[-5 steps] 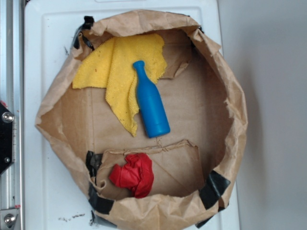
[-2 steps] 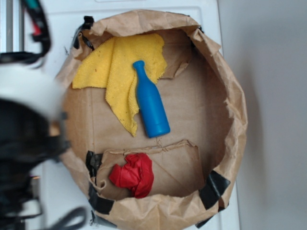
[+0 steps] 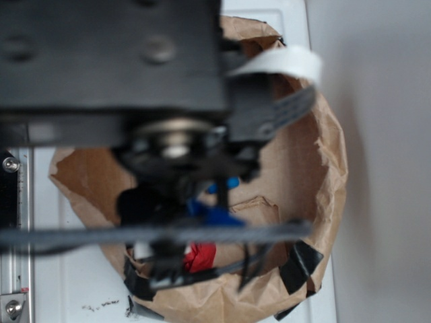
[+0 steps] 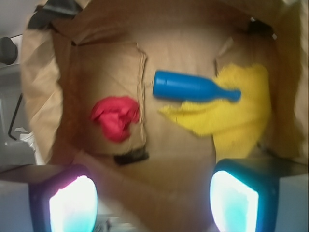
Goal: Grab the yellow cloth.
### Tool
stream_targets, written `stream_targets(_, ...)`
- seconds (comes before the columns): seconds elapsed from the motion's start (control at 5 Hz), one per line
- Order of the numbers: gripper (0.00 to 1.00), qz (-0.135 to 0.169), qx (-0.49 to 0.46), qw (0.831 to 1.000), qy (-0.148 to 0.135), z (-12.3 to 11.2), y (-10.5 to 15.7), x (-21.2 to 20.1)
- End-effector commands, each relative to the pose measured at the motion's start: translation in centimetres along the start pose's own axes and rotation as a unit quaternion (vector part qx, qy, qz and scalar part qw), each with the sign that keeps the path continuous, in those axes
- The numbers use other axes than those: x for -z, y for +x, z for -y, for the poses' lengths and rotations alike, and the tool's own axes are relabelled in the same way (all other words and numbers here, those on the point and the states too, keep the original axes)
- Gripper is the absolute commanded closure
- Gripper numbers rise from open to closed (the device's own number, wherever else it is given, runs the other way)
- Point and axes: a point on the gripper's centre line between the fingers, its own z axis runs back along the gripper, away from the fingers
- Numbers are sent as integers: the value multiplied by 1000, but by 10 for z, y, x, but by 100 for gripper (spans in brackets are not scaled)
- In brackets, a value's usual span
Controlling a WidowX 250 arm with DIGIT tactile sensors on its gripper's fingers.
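In the wrist view the yellow cloth lies crumpled on the brown paper floor at the right. A blue bottle lies across its upper edge. My gripper is open. Its two pale fingertips stand far apart at the bottom edge, high above the paper, with nothing between them. The cloth is ahead and to the right of the gap. In the exterior view my blurred arm covers the yellow cloth entirely.
A red cloth wad sits on a folded paper flap left of the bottle, also showing as red cloth under the arm. The crumpled brown bag wall rings everything, patched with black tape.
My arm has swung in from the left and now hangs over the bag, hiding the cloth and most of the bottle in the exterior view. The objects appear unmoved.
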Motion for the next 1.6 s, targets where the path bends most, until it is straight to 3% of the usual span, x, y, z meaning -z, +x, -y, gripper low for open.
stream_targets(0.0,0,59,82,995,-27,21,-98,0)
stream_targets(0.2,0,45,77,996,-6,21,-149,8)
stream_targets(1.2,0,45,77,996,-6,21,-149,8)
stream_targets(1.4,0,70,40,997,-7,26,-121,14)
